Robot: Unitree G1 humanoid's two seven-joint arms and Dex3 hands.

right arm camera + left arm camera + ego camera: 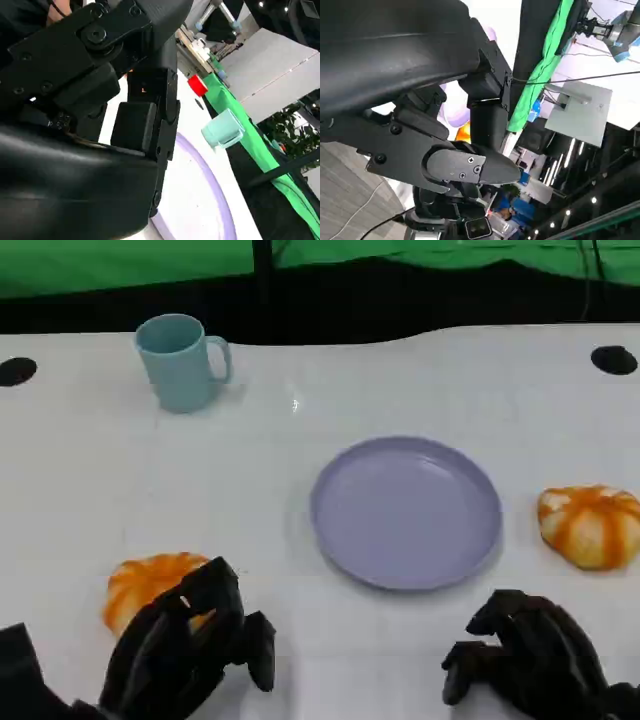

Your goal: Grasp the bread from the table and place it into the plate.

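Observation:
Two orange-and-white bread pieces lie on the white table. One bread (150, 585) is at the near left, the other bread (592, 525) at the right edge. A lavender plate (405, 512) with nothing on it sits between them. My left hand (190, 650) hangs over the near right side of the left bread, its fingers apart and bent downward, covering part of it; I cannot see a grip. My right hand (530, 660) hovers near the front edge, below the plate's right side, holding nothing. In the left wrist view, plate (454, 105) and bread (464, 132) peek past the hand (420, 100).
A light blue mug (183, 362) stands at the back left, also seen in the right wrist view as the mug (222, 130) beyond the plate (200, 190). Black round marks (613, 359) sit at the table's far corners. A green backdrop runs behind the table.

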